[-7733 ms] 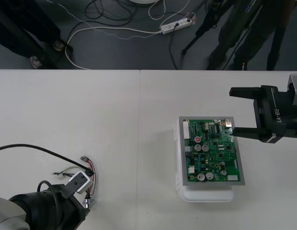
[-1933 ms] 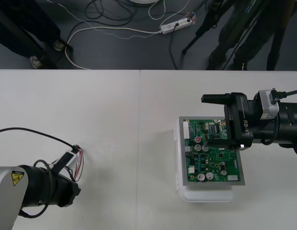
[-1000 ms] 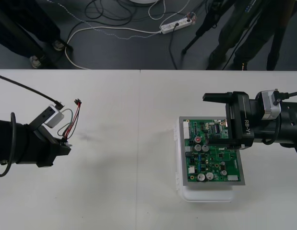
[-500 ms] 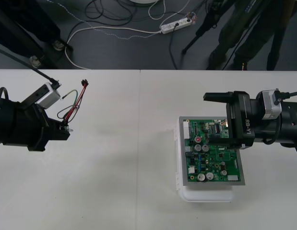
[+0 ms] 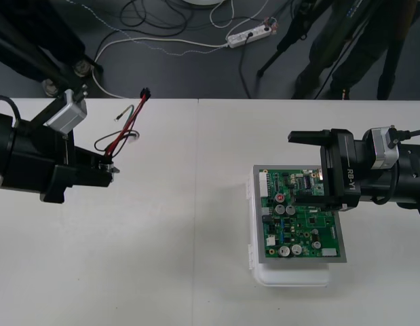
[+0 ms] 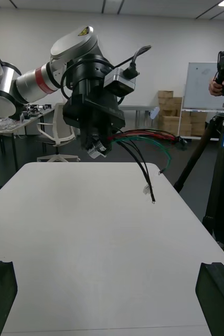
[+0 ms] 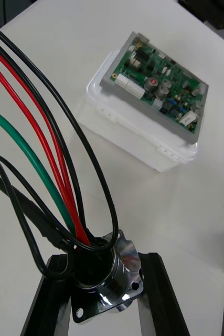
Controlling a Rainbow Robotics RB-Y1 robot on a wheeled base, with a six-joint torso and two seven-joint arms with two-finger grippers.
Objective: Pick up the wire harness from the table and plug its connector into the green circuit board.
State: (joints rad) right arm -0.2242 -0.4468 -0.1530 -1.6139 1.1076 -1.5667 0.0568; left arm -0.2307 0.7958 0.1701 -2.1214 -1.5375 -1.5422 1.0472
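While your left gripper (image 7: 104,291) is clamping the round metal socket (image 7: 105,270) between its narrowed fingers, you are holding the harness (image 5: 121,136) in the air over the left side of the table (image 5: 182,238). Its red, black and green wires are arching away from the fingertips. In the front view the small black plug (image 5: 144,92) is hanging free against the floor strip. Your left arm is reaching in at a downward slant, pointing toward the board (image 5: 299,214). Well apart on the right, your right gripper (image 5: 306,168) is hovering over the board's far half, fingers spread wide around nothing.
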